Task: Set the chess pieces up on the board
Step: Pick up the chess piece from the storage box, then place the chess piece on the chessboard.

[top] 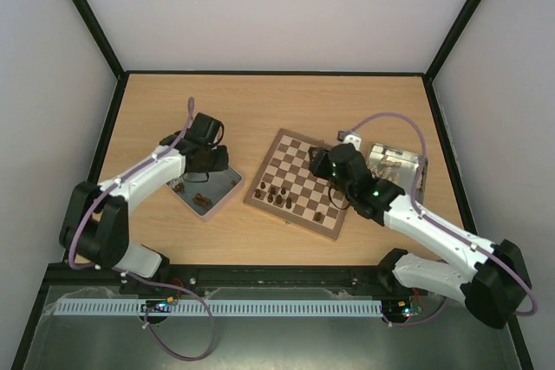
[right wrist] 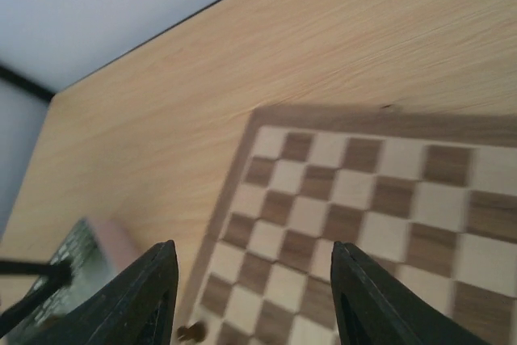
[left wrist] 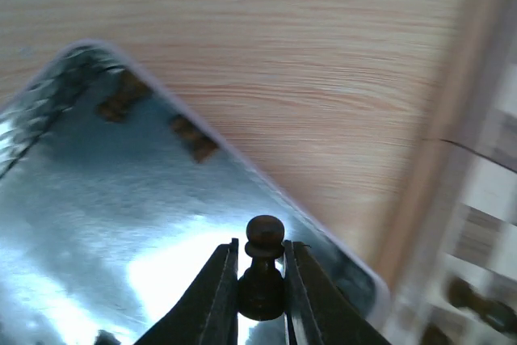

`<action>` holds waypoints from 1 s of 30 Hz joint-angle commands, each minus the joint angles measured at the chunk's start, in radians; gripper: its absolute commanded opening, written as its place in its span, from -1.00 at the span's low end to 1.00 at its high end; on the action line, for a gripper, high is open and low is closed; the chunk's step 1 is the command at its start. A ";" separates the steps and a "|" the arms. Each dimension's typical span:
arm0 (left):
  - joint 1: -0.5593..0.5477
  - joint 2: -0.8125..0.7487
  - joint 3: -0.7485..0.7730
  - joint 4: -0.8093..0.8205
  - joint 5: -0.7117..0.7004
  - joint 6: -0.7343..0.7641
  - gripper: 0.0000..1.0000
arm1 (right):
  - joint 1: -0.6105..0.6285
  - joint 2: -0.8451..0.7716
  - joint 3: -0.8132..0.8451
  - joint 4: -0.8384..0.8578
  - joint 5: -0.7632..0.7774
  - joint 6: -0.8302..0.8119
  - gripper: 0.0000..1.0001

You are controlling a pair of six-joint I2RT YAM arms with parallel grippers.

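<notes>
One pawn clamped on its side between the left fingers, over the shiny tray beside the board. Best carried level, then lowered square onto a free check, clear of the pieces standing there. Left arm stretched low; right fingers spread apart, empty, above the board.

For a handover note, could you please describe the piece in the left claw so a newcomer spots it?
Left of the board sits a shiny tray. Above it the left claw pinches a dark round-headed piece. Unlike the loose pieces lying in the tray, it alone is gripped.
</notes>
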 commanded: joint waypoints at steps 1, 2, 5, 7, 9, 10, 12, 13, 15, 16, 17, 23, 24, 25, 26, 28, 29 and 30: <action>-0.064 -0.103 -0.015 0.034 0.104 0.044 -0.75 | -0.001 0.102 0.089 0.081 -0.317 -0.065 0.04; -0.082 -0.121 -0.019 0.060 0.126 0.050 -0.75 | -0.002 0.122 0.104 0.086 -0.369 -0.065 0.05; -0.141 -0.173 -0.049 0.175 0.202 0.062 -0.79 | -0.005 0.165 0.140 0.104 -0.520 -0.087 0.08; -0.195 -0.209 -0.075 0.264 0.226 0.083 -0.80 | -0.020 0.167 0.141 0.119 -0.588 -0.095 0.16; -0.256 -0.234 -0.094 0.338 0.241 0.112 -0.79 | -0.054 0.157 0.112 0.156 -0.667 -0.073 0.21; -0.284 -0.247 -0.102 0.369 0.242 0.129 -0.79 | -0.073 0.153 0.099 0.179 -0.743 -0.058 0.22; -0.329 -0.258 -0.115 0.425 0.243 0.166 -0.79 | -0.094 0.150 0.091 0.206 -0.835 -0.053 0.23; -0.349 -0.260 -0.119 0.450 0.242 0.187 -0.79 | -0.098 0.155 0.097 0.195 -0.869 -0.065 0.23; -0.398 -0.265 -0.116 0.474 0.228 0.254 -0.81 | -0.103 0.162 0.125 0.126 -0.894 -0.107 0.23; -0.417 -0.268 -0.115 0.485 0.202 0.282 -0.81 | -0.105 0.163 0.142 0.077 -0.896 -0.132 0.22; -0.434 -0.271 -0.113 0.494 0.181 0.310 -0.81 | -0.111 0.161 0.162 0.027 -0.889 -0.151 0.21; -0.470 -0.283 -0.120 0.552 0.167 0.476 -0.78 | -0.151 0.098 0.164 -0.108 -0.918 -0.218 0.11; -0.471 -0.285 -0.120 0.555 0.171 0.495 -0.78 | -0.151 0.092 0.165 -0.119 -0.942 -0.225 0.09; -0.474 -0.287 -0.119 0.561 0.172 0.510 -0.78 | -0.151 0.089 0.169 -0.130 -0.963 -0.229 0.06; -0.476 -0.290 -0.122 0.569 0.178 0.523 -0.78 | -0.151 0.086 0.170 -0.136 -0.983 -0.229 0.03; -0.481 -0.302 -0.131 0.581 0.183 0.543 -0.78 | -0.151 0.079 0.168 -0.139 -1.003 -0.225 -0.08; -0.483 -0.308 -0.137 0.585 0.185 0.549 -0.78 | -0.151 0.077 0.168 -0.139 -1.010 -0.223 -0.14; -0.486 -0.315 -0.142 0.590 0.190 0.557 -0.77 | -0.151 0.076 0.168 -0.137 -1.017 -0.223 -0.19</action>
